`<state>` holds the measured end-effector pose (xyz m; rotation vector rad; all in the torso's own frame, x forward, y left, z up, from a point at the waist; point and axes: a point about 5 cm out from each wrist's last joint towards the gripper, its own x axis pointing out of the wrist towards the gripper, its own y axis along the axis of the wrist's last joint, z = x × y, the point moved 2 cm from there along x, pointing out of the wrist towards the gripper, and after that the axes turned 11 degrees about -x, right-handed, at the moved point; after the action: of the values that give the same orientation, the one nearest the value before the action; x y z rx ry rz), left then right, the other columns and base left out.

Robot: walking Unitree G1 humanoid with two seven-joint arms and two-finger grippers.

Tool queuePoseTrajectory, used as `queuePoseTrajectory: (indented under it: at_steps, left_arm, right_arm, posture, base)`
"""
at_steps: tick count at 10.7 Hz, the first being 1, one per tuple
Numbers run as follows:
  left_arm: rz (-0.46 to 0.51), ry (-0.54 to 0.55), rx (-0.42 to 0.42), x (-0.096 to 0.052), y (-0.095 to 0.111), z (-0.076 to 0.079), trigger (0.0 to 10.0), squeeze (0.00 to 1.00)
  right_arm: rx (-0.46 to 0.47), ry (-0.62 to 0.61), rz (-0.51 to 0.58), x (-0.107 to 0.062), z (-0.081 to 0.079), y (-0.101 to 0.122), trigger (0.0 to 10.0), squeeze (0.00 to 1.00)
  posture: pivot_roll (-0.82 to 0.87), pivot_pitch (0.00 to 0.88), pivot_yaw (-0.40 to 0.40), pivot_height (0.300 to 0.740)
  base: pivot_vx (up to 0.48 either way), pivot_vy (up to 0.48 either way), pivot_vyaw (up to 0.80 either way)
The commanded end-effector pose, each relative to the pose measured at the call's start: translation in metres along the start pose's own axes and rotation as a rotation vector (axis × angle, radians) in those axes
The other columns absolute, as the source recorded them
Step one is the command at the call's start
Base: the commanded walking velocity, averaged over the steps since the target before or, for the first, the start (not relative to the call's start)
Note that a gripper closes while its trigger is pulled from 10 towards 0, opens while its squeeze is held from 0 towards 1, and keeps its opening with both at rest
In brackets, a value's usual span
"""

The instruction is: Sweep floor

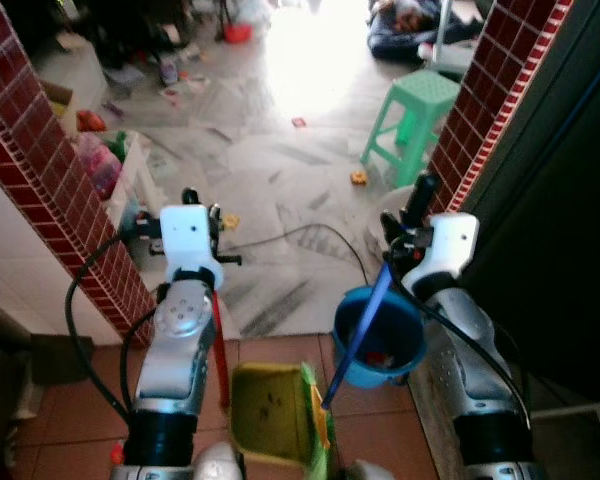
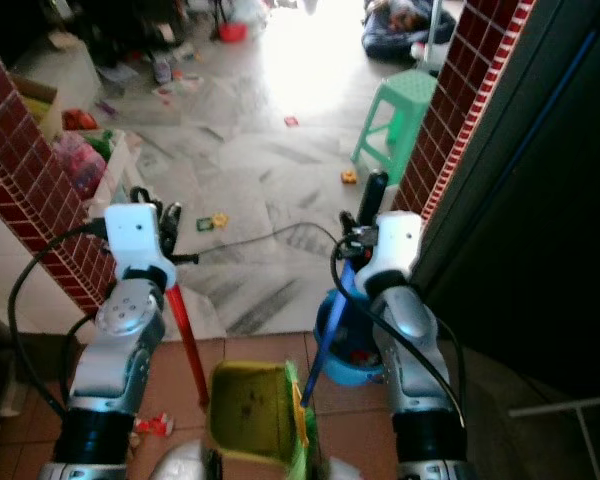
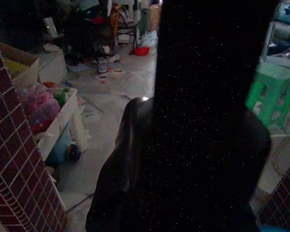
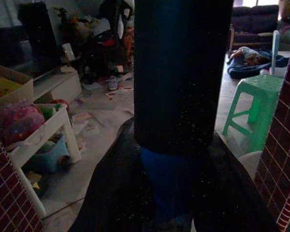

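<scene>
My left gripper [image 1: 194, 206] is held up at chest height, shut on the red handle [image 1: 220, 350] of a yellow-green dustpan [image 1: 270, 412] that hangs low between my arms. A blue broom handle [image 1: 365, 320] runs down from my right gripper [image 1: 416, 205], which is shut on it, to green bristles [image 1: 320, 420] beside the dustpan. In the right wrist view the blue handle [image 4: 179, 87] stands between the fingers. In the left wrist view a dark handle [image 3: 208, 96] crosses in front of the camera. Small bits of litter [image 1: 359, 178] lie on the marble floor ahead.
I stand in a doorway between two red brick pillars [image 1: 40, 170] [image 1: 490, 100]. A blue bucket [image 1: 380, 340] sits by my right arm. Ahead are a green stool [image 1: 415, 115], a cable [image 1: 310, 235], a white toy shelf [image 1: 130, 170], far clutter and a person lying down [image 1: 410, 20].
</scene>
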<state>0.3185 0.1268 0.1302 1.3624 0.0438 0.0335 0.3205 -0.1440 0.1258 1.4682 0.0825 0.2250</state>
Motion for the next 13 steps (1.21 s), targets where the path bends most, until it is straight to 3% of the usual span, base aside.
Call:
queuePoseTrajectory:
  at_steps: [1, 9, 11, 13]
  left_arm:
    - [0.04, -0.014, -0.003, 0.003, 0.011, 0.005, 10.0, 0.0]
    - [0.041, -0.015, -0.01, 0.006, 0.012, 0.005, 10.0, 0.0]
    - [0.039, -0.011, 0.008, 0.006, 0.011, -0.001, 10.0, 0.0]
    - [0.038, 0.005, 0.029, 0.009, 0.01, -0.011, 10.0, 0.0]
  right_arm:
    - [-0.007, -0.003, 0.032, 0.003, 0.002, 0.008, 10.0, 0.0]
    - [-0.015, -0.01, 0.042, 0.005, 0.005, 0.011, 10.0, 0.0]
    - [-0.154, 0.005, 0.095, 0.005, 0.007, 0.019, 10.0, 0.0]
    - [-0.146, -0.033, 0.083, 0.006, 0.017, 0.018, 10.0, 0.0]
  posture:
    - [-0.02, 0.0, -0.019, 0.74]
    - [-0.03, 0.0, -0.018, 0.74]
    - [-0.03, 0.0, -0.011, 0.74]
    - [-0.03, 0.0, -0.006, 0.74]
  base:
    - [0.0, 0.0, 0.0]
    - [-0.24, 0.0, 0.0]
    - [-0.283, 0.0, 0.0]
    - [-0.277, 0.0, 0.0]
